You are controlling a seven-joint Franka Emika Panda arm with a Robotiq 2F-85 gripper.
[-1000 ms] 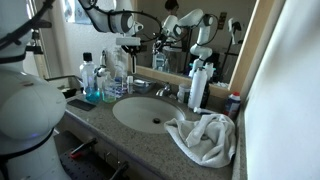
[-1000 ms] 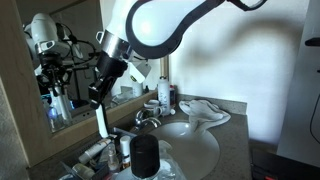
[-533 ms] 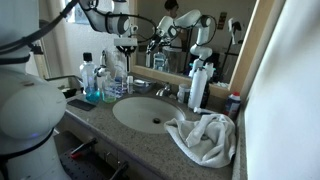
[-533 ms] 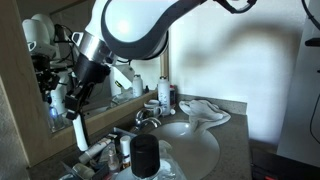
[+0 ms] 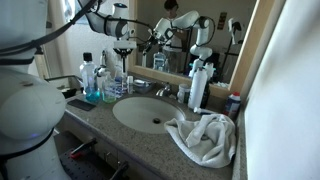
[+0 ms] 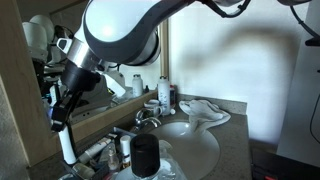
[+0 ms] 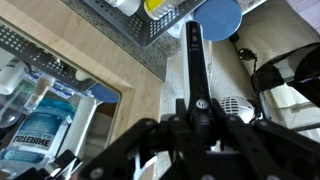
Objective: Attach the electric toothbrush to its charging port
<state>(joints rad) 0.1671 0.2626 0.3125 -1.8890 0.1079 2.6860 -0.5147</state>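
My gripper (image 7: pixel 200 118) is shut on the electric toothbrush (image 7: pixel 195 55). In the wrist view it is a long dark handle with a round button, running up from between the fingers. In an exterior view the gripper (image 6: pixel 62 112) holds the toothbrush (image 6: pixel 67 150) upright, its pale lower end hanging just above the cluttered end of the counter by the mirror. In an exterior view the gripper (image 5: pixel 123 45) hangs over the bottles behind the sink. A round blue thing (image 7: pixel 218 15) lies beyond the toothbrush's tip. I cannot tell which thing is the charging port.
A blue mouthwash bottle (image 5: pixel 91 82) and other bottles stand left of the sink (image 5: pixel 150 113). A wire basket (image 7: pixel 130 22) and a round mesh head (image 7: pixel 232 104) lie near the toothbrush. A black cylinder (image 6: pixel 146 155) stands in front. A crumpled towel (image 5: pixel 205 135) lies beside the basin.
The arm has swung along the counter toward the mirror end and come lower, carrying the toothbrush with it. The grip has stayed shut.
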